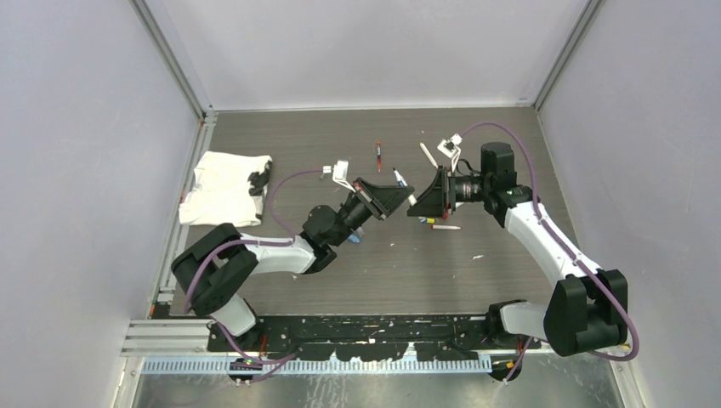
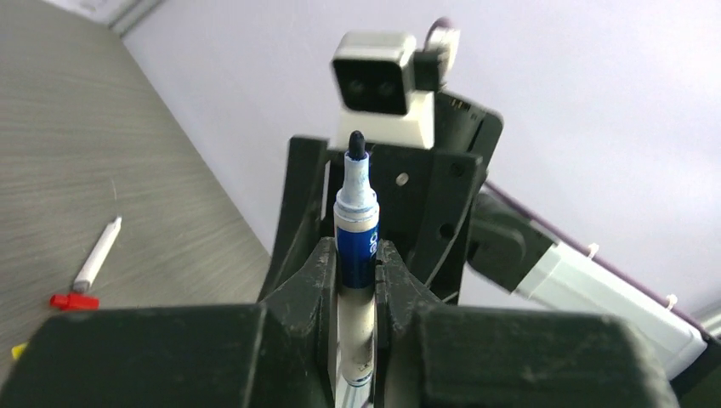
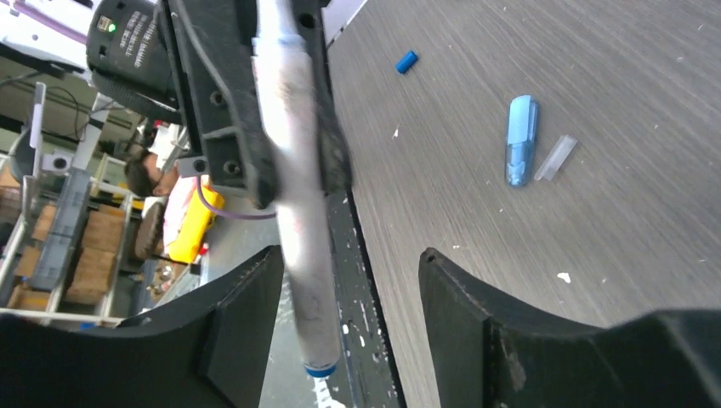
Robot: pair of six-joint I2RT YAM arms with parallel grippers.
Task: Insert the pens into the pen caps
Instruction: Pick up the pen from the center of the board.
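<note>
The left gripper (image 2: 357, 265) is clamping its jaws tight on the white barrel of a blue pen (image 2: 355, 229), just below the blue band, and the dark uncapped tip is pointing to 12 o'clock in the left wrist view, toward the right arm's wrist. In the top view the left gripper (image 1: 395, 197) and the right gripper (image 1: 422, 204) are facing each other at mid-table, the right one sitting just at the left one's 3 o'clock. The right gripper (image 3: 349, 259) is standing with its jaws apart; the pen's barrel (image 3: 298, 195) is running down between them, close to the 9 o'clock finger, and whether it is touching that finger I cannot tell. On the table, a blue cap (image 3: 406, 61) is lying at 12 o'clock in the right wrist view, well apart from a light-blue oblong piece (image 3: 520, 140) at 2 o'clock. Another white pen (image 2: 98, 255) is lying at 9 o'clock in the left wrist view, a red cap (image 2: 72, 300) at its near end. A white cloth (image 1: 223, 187) is lying at the table's 9 o'clock edge
</note>
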